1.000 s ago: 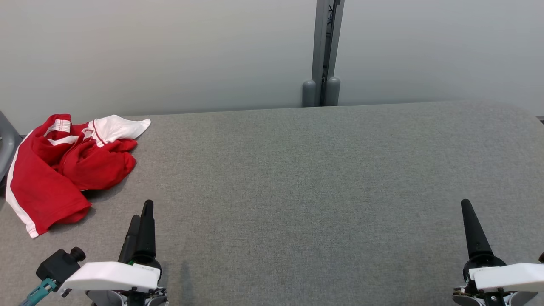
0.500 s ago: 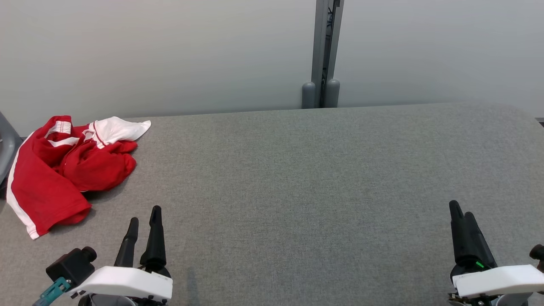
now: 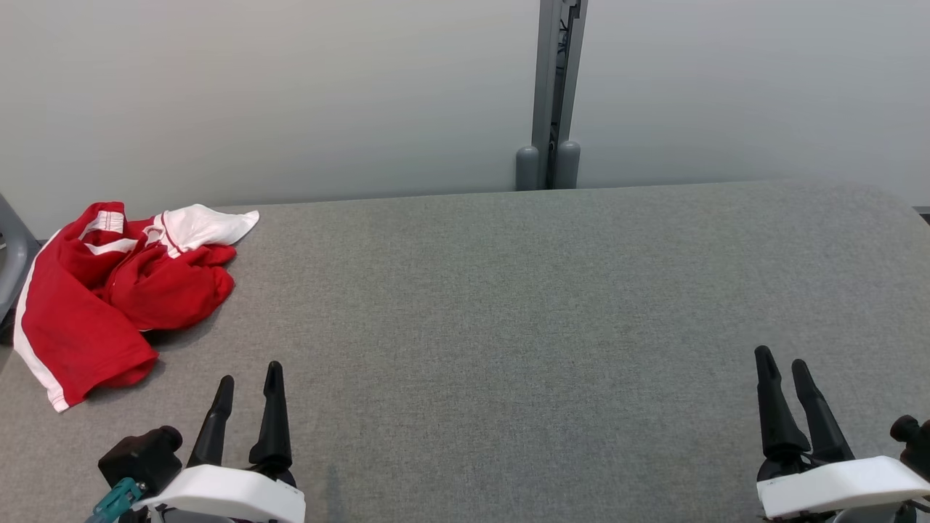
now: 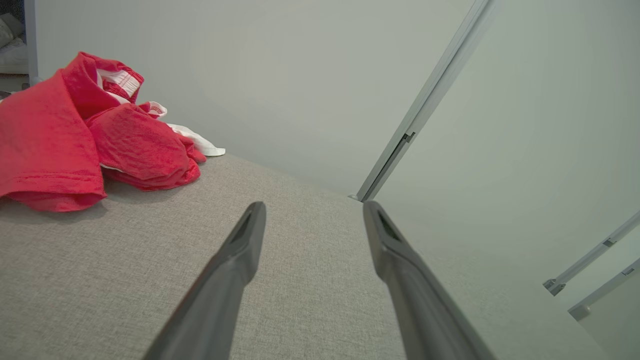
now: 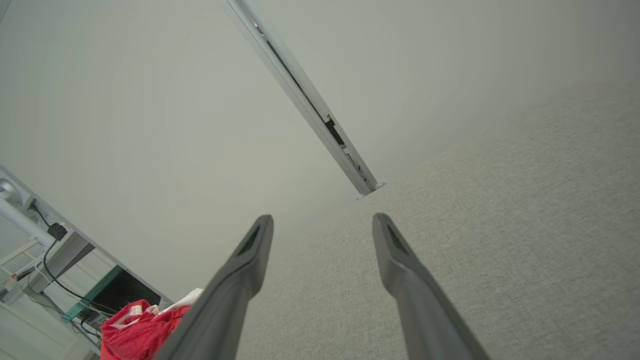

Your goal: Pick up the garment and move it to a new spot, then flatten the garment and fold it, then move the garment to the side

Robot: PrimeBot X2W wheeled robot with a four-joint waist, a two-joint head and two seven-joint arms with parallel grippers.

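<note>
Head view: garment (image 3: 109, 290), red with white trim, crumpled in a heap at the far left of the grey table (image 3: 508, 327), untouched. Left gripper (image 3: 251, 373) at lower left, fingers parted, holding nothing, near the heap's closest fold but clear of it. Right gripper (image 3: 781, 357) at lower right, likewise spread and empty, well apart from the cloth. Change over the last second: both wrists have rolled, so each pair of fingers, earlier overlapping in line, now shows side by side. The whole frame has also slid down a little, which is a camera move; the garment itself is unmoved. Left wrist view: left gripper (image 4: 314, 205) spread above bare table (image 4: 125, 280), garment (image 4: 100, 145) up and to the left of its fingers. Right wrist view: right gripper (image 5: 322, 217) spread, empty; garment (image 5: 140, 330) low at the left, distant. Assessment: pickup not yet begun; the left arm looks better placed for the first reach.
</note>
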